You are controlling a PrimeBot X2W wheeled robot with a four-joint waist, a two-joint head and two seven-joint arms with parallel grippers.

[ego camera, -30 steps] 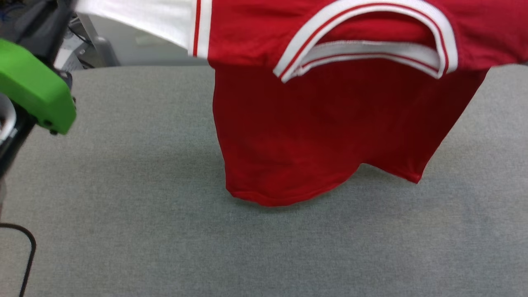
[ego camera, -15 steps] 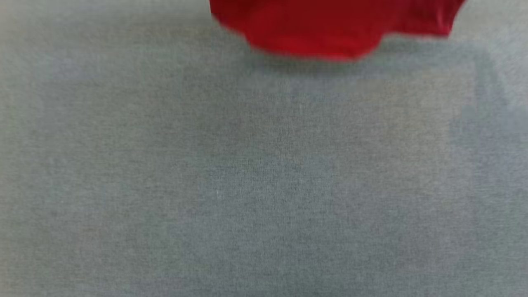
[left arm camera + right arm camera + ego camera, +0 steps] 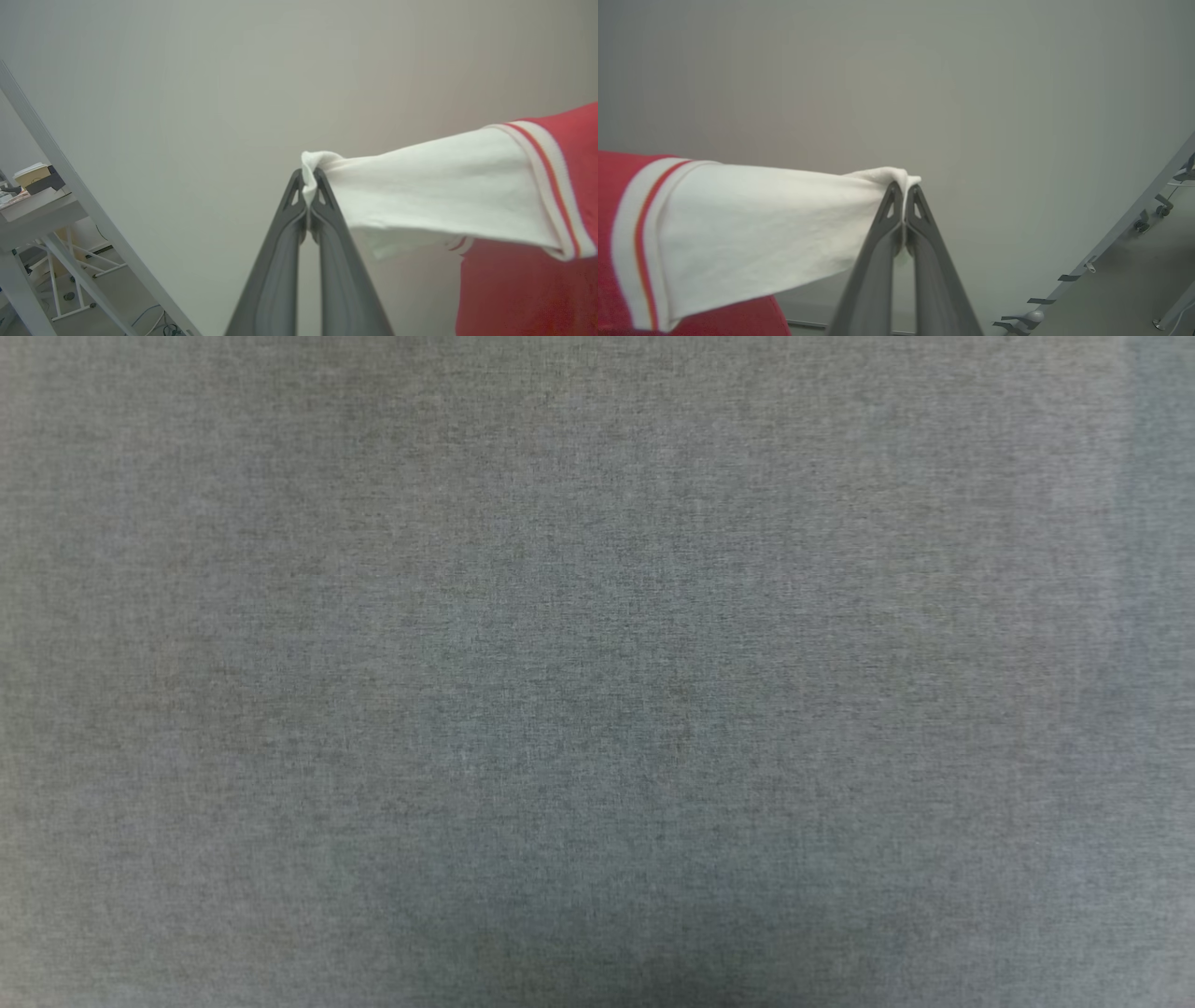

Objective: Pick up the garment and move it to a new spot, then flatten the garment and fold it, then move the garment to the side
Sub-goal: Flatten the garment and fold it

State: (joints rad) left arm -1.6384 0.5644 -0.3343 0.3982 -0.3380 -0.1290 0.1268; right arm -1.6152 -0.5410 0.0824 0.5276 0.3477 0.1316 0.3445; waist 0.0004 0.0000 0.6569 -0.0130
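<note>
The garment (image 3: pixel 514 261) is a red jersey with white sleeves and striped trim, held up in the air. In the left wrist view, my left gripper (image 3: pixel 308 179) is shut on the tip of one white sleeve (image 3: pixel 444 186), which stretches off to the right toward the red body. In the right wrist view, my right gripper (image 3: pixel 903 193) is shut on the tip of the other white sleeve (image 3: pixel 761 224), which runs leftward to the red body (image 3: pixel 612 224). The chest lettering is hidden.
The head view looks down on the grey fabric tabletop (image 3: pixel 597 672). A pale wall stands behind both grippers. A white table frame with clutter (image 3: pixel 37 205) is at the left; a grey frame with castors (image 3: pixel 1148 219) is at the right.
The head camera has tilted down, so the hanging red garment and the green part at the left slid up out of its view, leaving grey tabletop.
</note>
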